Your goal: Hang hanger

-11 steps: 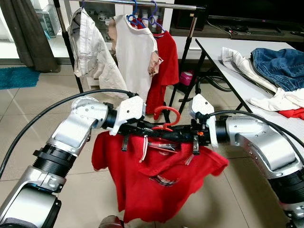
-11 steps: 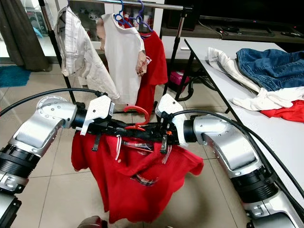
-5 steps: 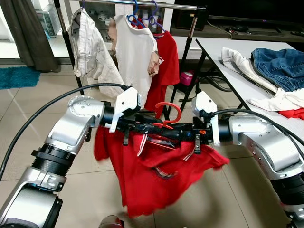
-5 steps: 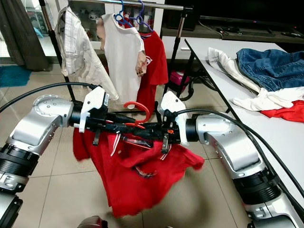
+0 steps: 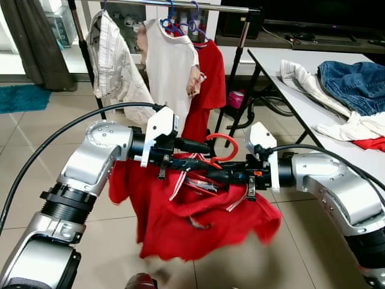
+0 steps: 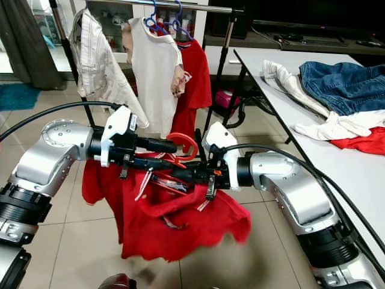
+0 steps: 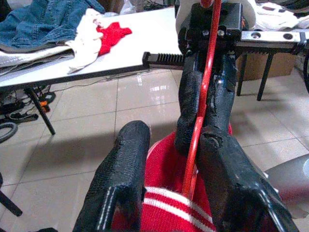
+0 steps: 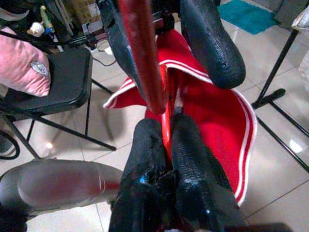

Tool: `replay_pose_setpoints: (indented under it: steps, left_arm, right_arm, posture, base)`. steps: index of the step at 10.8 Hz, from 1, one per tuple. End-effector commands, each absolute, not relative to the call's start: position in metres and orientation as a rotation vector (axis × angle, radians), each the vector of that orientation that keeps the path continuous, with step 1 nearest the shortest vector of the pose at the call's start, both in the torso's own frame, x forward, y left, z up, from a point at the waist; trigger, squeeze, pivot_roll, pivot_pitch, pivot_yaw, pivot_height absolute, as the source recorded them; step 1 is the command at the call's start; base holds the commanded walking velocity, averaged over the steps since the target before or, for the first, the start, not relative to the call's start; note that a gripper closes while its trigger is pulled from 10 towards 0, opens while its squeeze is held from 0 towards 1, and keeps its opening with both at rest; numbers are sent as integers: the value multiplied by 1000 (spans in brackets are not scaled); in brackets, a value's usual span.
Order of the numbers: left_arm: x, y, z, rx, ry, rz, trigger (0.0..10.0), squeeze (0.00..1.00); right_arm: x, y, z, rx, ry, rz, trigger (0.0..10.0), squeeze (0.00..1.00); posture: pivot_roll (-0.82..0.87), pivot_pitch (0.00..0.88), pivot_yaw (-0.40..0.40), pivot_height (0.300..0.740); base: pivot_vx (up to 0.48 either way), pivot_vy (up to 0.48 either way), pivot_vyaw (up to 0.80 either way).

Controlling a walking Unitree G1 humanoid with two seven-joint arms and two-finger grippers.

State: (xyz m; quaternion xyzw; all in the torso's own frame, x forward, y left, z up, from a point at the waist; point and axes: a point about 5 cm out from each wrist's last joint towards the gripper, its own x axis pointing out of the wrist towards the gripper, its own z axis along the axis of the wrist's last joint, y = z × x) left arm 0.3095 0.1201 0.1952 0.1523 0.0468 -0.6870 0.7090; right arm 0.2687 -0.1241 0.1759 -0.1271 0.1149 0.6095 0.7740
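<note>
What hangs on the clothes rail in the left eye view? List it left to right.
Pale striped shirt → white T-shirt → red T-shirt. The white and red ones hang from blue hangers, and the red one sits partly behind the white one.

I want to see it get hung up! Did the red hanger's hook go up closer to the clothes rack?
No. The red hanger's hook shifted slightly right, no closer to the clothes rack.

Rack (image 5: 180,5): white jacket (image 5: 114,57), white shirt (image 5: 170,66), red shirt (image 5: 210,75). Table (image 5: 283,63): jeans (image 5: 355,81), white clothes (image 5: 355,127). Teal rug (image 5: 24,97) on the floor.
</note>
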Motion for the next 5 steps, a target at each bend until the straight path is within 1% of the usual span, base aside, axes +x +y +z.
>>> replay_pose_setpoints:
  steps: [1, 3, 5]
  left_arm:
    - [309, 119, 213, 353, 20, -1526, 10000, 0]
    - [310, 122, 211, 328, 19, -1515, 10000, 0]
    - [314, 121, 197, 415, 121, -1521, 10000, 0]
  right_arm:
    - [265, -127, 167, -289, 292, 1306, 0, 0]
    - [262, -126, 165, -281, 292, 1292, 0, 0]
    - [262, -127, 169, -307, 278, 1304, 0, 0]
  posture:
    - [41, 0, -54, 740]
    - [21, 0, -51, 740]
    - [20, 0, -54, 740]
  base:
    - [0, 0, 0]
    - [0, 0, 0]
    - [0, 0, 0]
